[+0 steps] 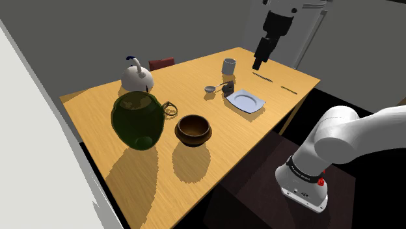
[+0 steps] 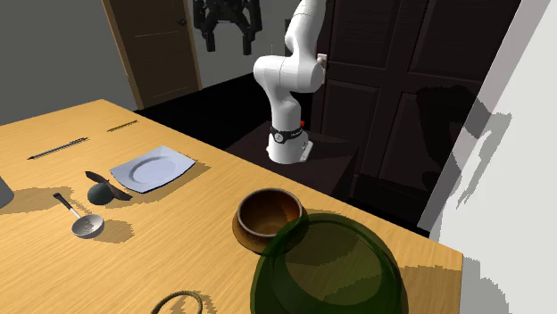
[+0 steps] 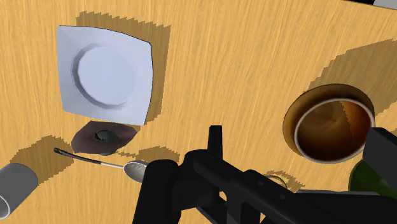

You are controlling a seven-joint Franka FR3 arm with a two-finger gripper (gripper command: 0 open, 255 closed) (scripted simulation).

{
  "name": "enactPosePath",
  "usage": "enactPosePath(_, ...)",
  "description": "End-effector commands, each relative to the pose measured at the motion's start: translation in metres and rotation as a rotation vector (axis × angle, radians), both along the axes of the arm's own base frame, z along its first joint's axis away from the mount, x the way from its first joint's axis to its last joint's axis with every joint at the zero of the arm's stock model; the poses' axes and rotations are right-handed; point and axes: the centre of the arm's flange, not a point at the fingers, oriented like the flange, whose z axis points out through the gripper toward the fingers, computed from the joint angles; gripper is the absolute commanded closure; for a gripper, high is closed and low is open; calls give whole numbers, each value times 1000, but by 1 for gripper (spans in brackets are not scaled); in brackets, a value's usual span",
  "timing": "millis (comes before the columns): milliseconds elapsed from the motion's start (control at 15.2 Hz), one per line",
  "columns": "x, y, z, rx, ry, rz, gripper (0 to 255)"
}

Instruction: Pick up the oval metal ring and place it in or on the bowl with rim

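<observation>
The oval ring (image 1: 170, 109) is a thin dark loop lying flat on the wooden table (image 1: 273, 81), right beside a big green glass jar (image 1: 138, 119). In the second exterior view the ring (image 2: 183, 301) lies at the near edge. A round brown bowl (image 1: 193, 129) with a lighter rim stands a little way from the ring; the same bowl (image 2: 268, 214) (image 3: 334, 127) is empty. My black gripper (image 1: 258, 64) (image 2: 230, 45) hangs high above the table between the plate and the bowl, open and holding nothing, well away from the ring and the bowl.
A square white plate (image 1: 246, 100), a spoon (image 1: 209, 88), a small dark object (image 1: 227, 86) and a grey cup (image 1: 228, 66) lie under and near the hand. A white teapot (image 1: 136, 78) stands behind the green jar. Two thin pens (image 2: 58, 149) lie by the far edge.
</observation>
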Motion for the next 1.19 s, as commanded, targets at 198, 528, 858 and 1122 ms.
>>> enactPosePath(198, 31, 6, -25, -2, 6, 9, 0)
enactPosePath(528, 83, 17, -66, -5, 17, 24, 0)
enactPosePath(858, 134, 29, -108, -8, 27, 40, 0)
enactPosePath(1122, 175, 39, -142, -10, 35, 52, 0)
